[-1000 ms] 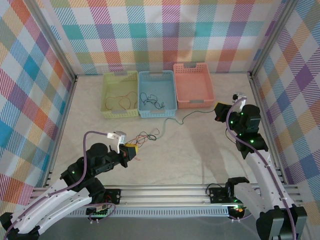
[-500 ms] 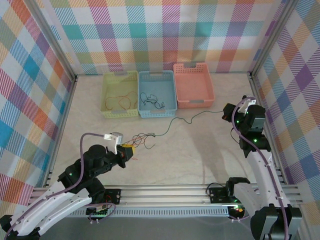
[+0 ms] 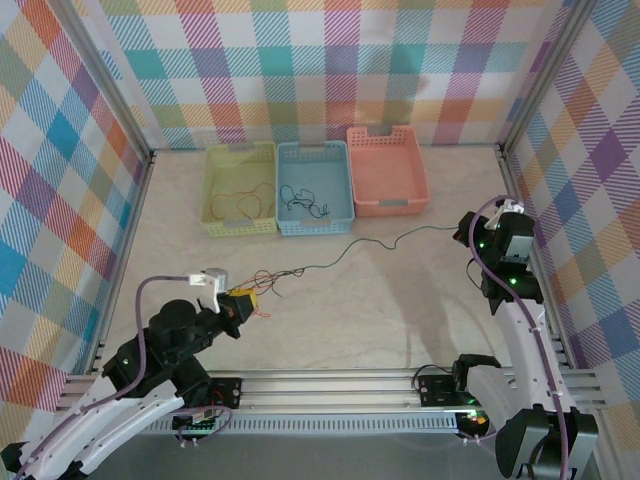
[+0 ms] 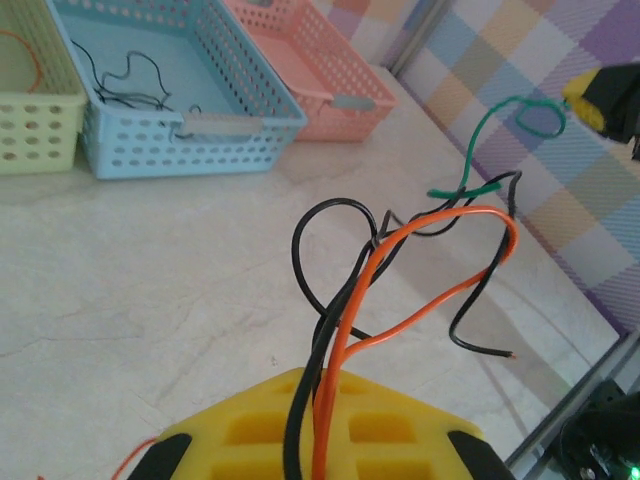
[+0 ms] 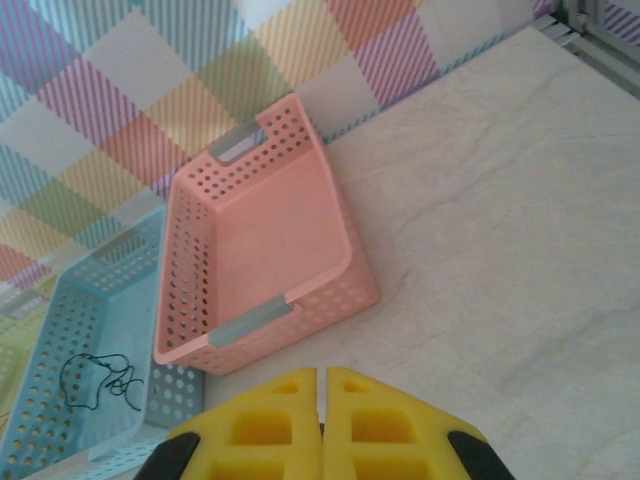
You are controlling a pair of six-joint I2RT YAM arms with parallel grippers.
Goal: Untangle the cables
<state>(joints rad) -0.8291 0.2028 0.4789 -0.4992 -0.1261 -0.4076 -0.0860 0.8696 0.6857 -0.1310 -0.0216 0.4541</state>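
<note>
- Pinching thin, springy orange and black cables [image 4: 335,330], the left gripper [image 3: 243,298] is clamped tight on them, raised off the table and well in front of the blue perforated plastic basket [image 3: 315,227].
- Right gripper [image 3: 467,227] is squeezed on a green wire [image 4: 462,190] stretched out right of that basket.
- Pale marbled table [image 3: 400,310], plaid walls [image 3: 330,70].

- Left arm [image 3: 110,420]: curved white link shells; black joint housings
- Right arm [image 3: 520,330]: the same white shells and black joints; green lights along the upper links
- Purple hose [image 3: 160,280]: thick and smooth; one runs along each arm
- Wrist camera block [image 3: 215,278]: small, white and boxy
- Left gripper [image 4: 318,390]: yellow fingers moulded with rectangular recesses; black rounded corners at the outer edges
- Right gripper [image 5: 322,385]: matching yellow fingers; same recesses and black corners
</note>
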